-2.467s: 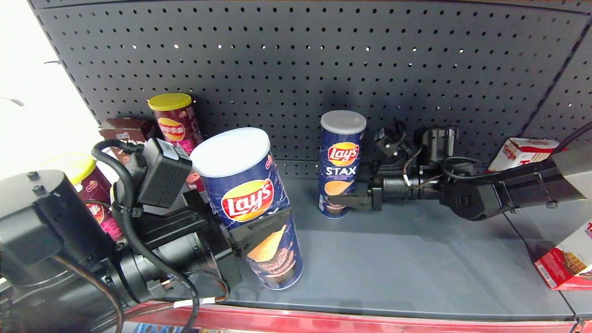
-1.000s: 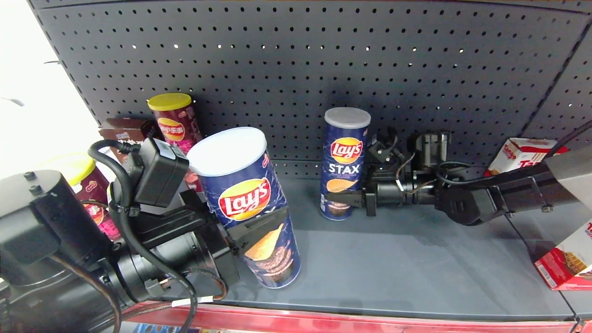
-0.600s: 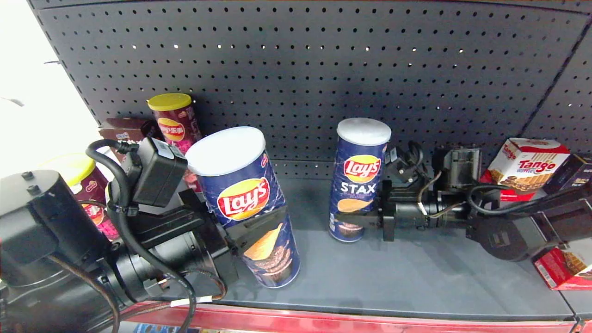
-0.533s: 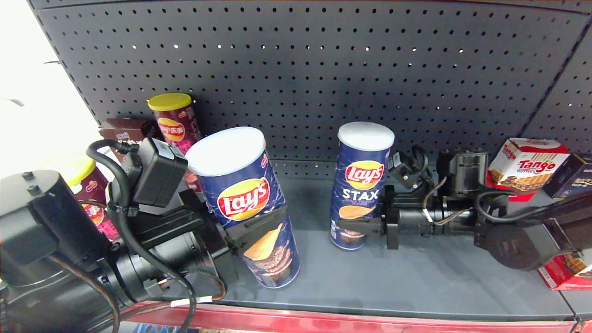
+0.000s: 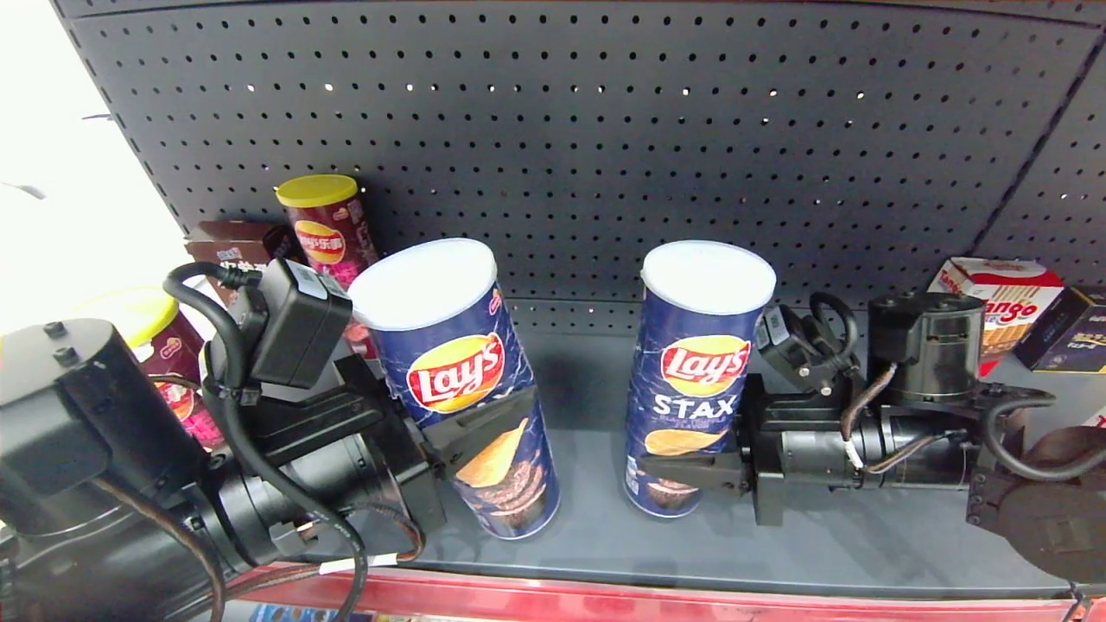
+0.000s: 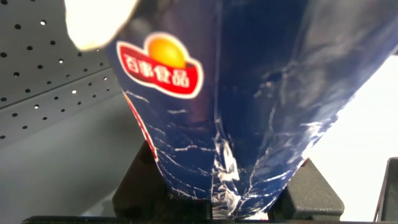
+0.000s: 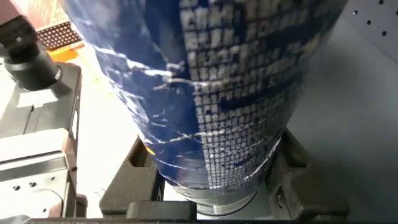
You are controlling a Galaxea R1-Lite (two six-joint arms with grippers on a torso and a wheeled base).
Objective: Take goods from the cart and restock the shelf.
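Clamping the lower half of the left blue can (image 5: 454, 363), the left gripper (image 5: 501, 441) has one finger across the can's front and the other behind it; in the left wrist view the two fingers (image 6: 140, 180) press against opposite sides of the same can (image 6: 249, 112). This can leans with its white lid tipped toward the robot's left, and its base is at the front edge of the shelf (image 5: 804, 540). The right gripper (image 5: 678, 462) is likewise closed on the lower part of the right blue can (image 5: 700, 371), and the right wrist view shows its fingers (image 7: 134, 174) seated against both sides of that can (image 7: 230, 93). The right blue can stands nearly upright, near the shelf's front edge, well apart from the left blue can. Whether either base touches the shelf board cannot be told. A perforated back panel (image 5: 605, 130) closes the shelf at the rear. On the robot's left, a maroon can (image 5: 328, 229) with a yellow lid stands against the panel beside a brown box (image 5: 229, 242). On the robot's right, a wafer box (image 5: 1002, 294) lies beside a dark box (image 5: 1067, 333).
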